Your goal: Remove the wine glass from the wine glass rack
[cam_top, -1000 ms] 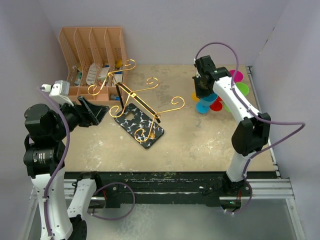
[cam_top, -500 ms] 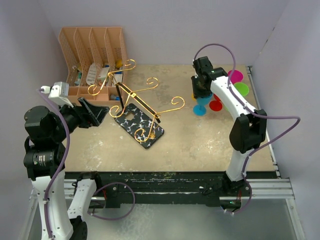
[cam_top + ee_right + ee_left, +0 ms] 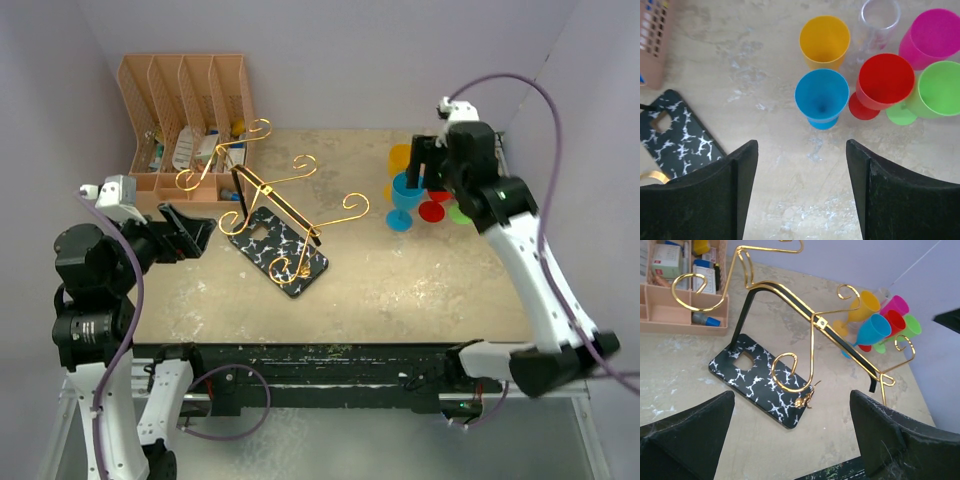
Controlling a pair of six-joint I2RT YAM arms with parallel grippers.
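The right tool (image 3: 799, 167) hangs over the counter (image 3: 400, 280) with its two fingers spread wide and nothing between them. Just ahead of its fingertips the blue wine glass (image 3: 822, 97) stands upright on its own foot, touched by neither finger. Standing that way beside the other cups, it looks set down on purpose, so that it will not roll. Beyond it from this tool is a yellow glass (image 3: 824, 40). Off to the tool's right sit a red glass (image 3: 886, 80), a green glass (image 3: 939, 87), a magenta glass (image 3: 932, 37) and a clear glass (image 3: 880, 17), all close together.

The wine glass rack (image 3: 280, 200) is well away on this tool's left. Its marbled base (image 3: 682, 135) lies flat on the counter and none of its gold scroll arms carries a glass. I judge the removal to be done.

The left tool (image 3: 790, 415) is also spread, with nothing in it. It is held high and apart from the rack, facing it squarely, probably so that it could steady the stand if needed.

The counter is a beige board, scuffed and flecked with white. An orange-brown file organiser (image 3: 185, 100) stuffed with small items sits beyond the left tool. Plain lilac walls (image 3: 350, 60) close in the back and both sides
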